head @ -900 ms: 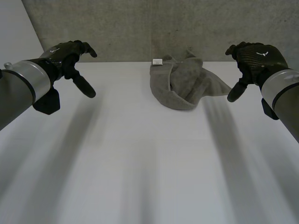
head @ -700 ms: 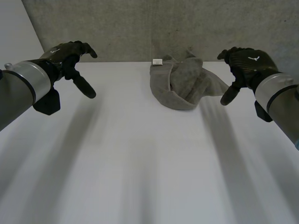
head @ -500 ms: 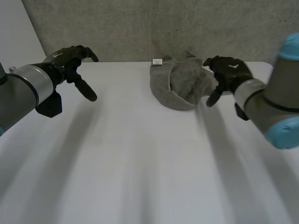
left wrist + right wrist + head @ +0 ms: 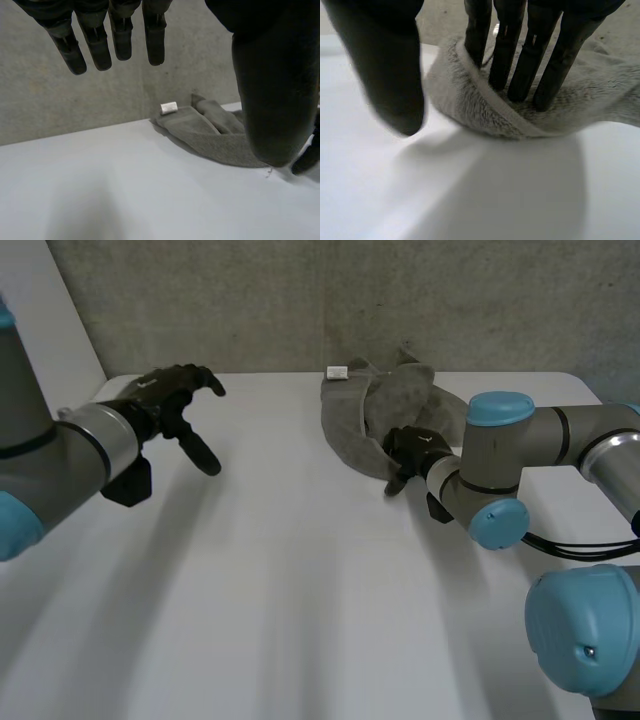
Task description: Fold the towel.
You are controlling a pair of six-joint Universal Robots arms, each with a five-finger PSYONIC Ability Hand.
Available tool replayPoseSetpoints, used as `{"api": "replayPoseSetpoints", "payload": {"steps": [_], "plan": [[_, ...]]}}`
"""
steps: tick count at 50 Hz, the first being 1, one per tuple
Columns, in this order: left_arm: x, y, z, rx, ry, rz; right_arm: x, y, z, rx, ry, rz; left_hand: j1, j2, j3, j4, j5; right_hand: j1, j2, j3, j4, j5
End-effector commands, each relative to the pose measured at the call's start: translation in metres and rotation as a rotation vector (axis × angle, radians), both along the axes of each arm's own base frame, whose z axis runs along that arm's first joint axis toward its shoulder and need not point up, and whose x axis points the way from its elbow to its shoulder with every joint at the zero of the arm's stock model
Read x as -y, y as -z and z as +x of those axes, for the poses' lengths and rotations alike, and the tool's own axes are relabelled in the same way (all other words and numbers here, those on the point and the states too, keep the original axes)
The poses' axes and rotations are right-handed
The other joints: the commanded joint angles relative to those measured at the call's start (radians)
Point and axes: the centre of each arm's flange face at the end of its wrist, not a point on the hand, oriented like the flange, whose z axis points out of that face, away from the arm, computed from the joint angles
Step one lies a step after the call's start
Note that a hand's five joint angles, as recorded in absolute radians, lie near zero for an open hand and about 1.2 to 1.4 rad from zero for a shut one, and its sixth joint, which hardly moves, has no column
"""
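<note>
The edge of the towel (image 4: 400,400), seemingly, is touched by the open right robot hand (image 4: 408,448); unpinched, the cloth could be pushed away.

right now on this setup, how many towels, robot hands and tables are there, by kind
towel: 1
hands: 2 (left hand, right hand)
table: 1
total: 4

The white table (image 4: 300,590) carries one thing, a crumpled grey towel (image 4: 400,400), near its far edge.
</note>
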Motion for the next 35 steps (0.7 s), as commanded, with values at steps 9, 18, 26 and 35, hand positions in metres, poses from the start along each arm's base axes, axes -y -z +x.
{"api": "replayPoseSetpoints", "payload": {"steps": [9,18,26,35], "plan": [[-0.012,0.046,-0.036,-0.006,0.202,0.076,-0.020,-0.023,0.007,0.034,-0.069,0.029,-0.053,-0.032,-0.036,-0.044,-0.012,0.637,0.635,0.642,0.643,0.642],[-0.015,0.031,-0.031,-0.018,0.199,0.047,-0.092,-0.048,-0.004,0.000,-0.211,0.100,-0.062,-0.041,-0.045,-0.052,-0.021,0.637,0.635,0.642,0.643,0.642],[-0.025,0.020,-0.026,-0.023,0.200,0.029,-0.191,-0.051,-0.010,-0.135,-0.445,0.072,-0.062,-0.041,-0.045,-0.053,-0.021,0.637,0.635,0.642,0.643,0.642],[-0.033,0.030,-0.024,-0.010,0.201,0.070,-0.265,-0.045,-0.018,-0.290,-0.663,0.049,-0.053,-0.032,-0.036,-0.044,-0.012,0.637,0.635,0.642,0.643,0.642]]}}
